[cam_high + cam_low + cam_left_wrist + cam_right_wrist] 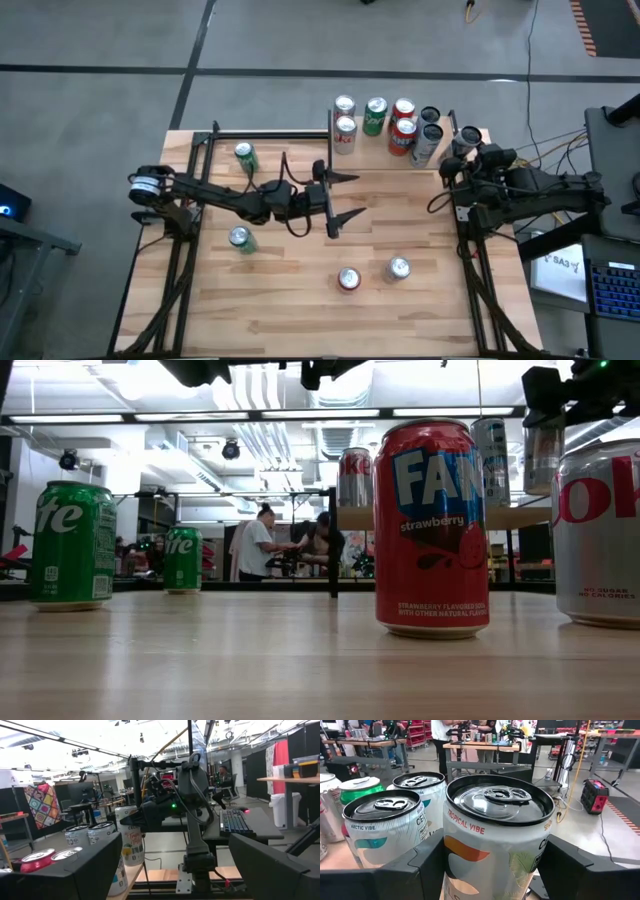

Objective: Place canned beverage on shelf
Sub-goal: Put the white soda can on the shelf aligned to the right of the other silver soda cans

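We are seeing two people standing at a workbench beyond the table, a keyboard lying off to one side, and a patterned quilt hanging.

Butcher-block table carries four loose cans: green can at far left, second green can nearer left edge, red can and silver can side by side toward near right. Small light-wood shelf at far right holds cluster of upright cans, silver, green, red, white
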Motion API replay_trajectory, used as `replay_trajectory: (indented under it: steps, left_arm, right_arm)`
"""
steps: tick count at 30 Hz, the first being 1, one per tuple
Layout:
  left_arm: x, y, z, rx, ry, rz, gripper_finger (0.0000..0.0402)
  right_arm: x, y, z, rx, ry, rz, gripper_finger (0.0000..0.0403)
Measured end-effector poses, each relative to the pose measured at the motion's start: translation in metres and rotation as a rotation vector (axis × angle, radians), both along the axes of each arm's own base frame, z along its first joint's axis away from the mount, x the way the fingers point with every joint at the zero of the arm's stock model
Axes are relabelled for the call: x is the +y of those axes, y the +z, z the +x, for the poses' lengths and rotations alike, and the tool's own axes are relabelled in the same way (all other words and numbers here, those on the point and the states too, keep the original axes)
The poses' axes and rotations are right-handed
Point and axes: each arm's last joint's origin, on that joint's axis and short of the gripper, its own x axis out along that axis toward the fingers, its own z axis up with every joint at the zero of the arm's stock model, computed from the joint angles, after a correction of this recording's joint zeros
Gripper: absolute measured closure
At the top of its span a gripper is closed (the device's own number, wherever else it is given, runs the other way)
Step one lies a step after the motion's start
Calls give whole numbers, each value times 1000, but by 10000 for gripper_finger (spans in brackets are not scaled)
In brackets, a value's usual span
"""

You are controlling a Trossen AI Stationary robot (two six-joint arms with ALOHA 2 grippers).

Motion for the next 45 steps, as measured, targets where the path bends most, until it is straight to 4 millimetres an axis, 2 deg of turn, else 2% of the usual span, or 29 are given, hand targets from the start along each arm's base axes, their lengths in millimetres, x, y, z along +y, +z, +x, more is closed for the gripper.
replay_trajectory:
  steps: [14,19,25,45]
  left_arm:
    - [-9,12,-13,95,-17,16,49]
    - [-12,18,-23,146,99,-6,49]
    - [-19,11,-29,190,103,19,49]
    - [-18,8,-30,208,118,24,49]
  right_arm:
    - [1,-9,18,92,-7,-16,131]
    - [1,-9,17,91,-8,-18,132]
    - [1,-9,17,91,-7,-17,126]
    - [1,-9,19,80,-6,-12,104]
